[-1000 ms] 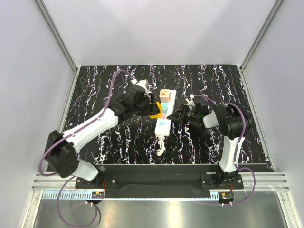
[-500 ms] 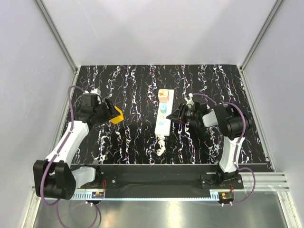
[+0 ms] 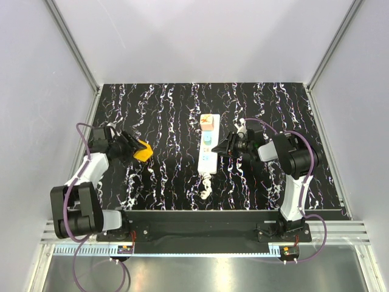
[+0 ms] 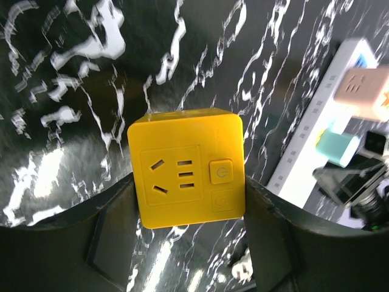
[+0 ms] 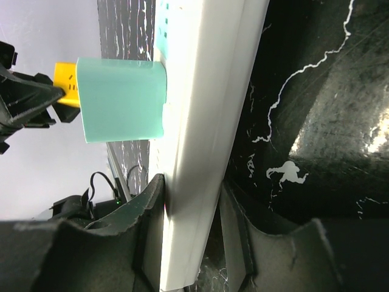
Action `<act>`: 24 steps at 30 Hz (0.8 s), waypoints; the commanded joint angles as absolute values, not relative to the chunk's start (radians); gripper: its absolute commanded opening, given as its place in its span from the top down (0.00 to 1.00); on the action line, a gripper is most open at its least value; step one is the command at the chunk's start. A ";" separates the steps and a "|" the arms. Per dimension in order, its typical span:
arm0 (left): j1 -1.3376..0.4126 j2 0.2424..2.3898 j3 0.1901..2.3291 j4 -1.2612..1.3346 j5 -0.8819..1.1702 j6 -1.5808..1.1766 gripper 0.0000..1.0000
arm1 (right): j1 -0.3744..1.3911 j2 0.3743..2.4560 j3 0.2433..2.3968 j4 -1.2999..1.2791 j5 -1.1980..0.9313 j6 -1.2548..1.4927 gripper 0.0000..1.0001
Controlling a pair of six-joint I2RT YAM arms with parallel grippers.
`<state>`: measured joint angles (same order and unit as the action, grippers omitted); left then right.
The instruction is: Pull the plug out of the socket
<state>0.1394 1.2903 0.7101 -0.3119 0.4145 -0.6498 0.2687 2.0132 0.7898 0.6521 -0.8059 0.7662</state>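
The left gripper (image 3: pixel 132 149) is pinching the plug (image 3: pixel 143 150), a yellow cube, near the left edge of the table (image 3: pixel 158 109). In the left wrist view its two fingers (image 4: pixel 112 234) are pressing on the left and right sides of the plug (image 4: pixel 185 175), and the front face, with outlet slots and a small button, is looking at the camera. The plug is well apart from the socket (image 3: pixel 208 146).

The socket is lying in the middle of the table, its long side running away from the arms. A pink cube (image 3: pixel 208 121) is sitting on its far end and a teal cube (image 3: pixel 208 139) is sitting just in front of it, toward the middle. The knotted cord (image 3: pixel 205 187) is coming out of the near end.

The right gripper (image 3: pixel 223 148) is reaching to the socket from the right. In the right wrist view its fingers (image 5: pixel 234 225) are closing on both long sides of the socket (image 5: pixel 200 140), clamping the white body between them, just beside the teal cube (image 5: pixel 121 100). Behind that cube the yellow plug (image 5: pixel 65 90) is showing in the left gripper (image 5: pixel 27 100).
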 commanded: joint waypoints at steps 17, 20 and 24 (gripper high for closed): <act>0.238 1.493 0.798 -0.218 0.492 -0.637 0.69 | 0.301 2.049 0.793 0.535 -0.672 0.624 1.00; 0.238 1.480 0.799 -0.219 0.497 -0.621 0.54 | 0.302 2.056 0.799 0.534 -0.675 0.623 1.00; 0.238 1.436 0.798 -0.256 0.457 -0.603 0.33 | 0.307 2.068 0.815 0.531 -0.690 0.627 1.00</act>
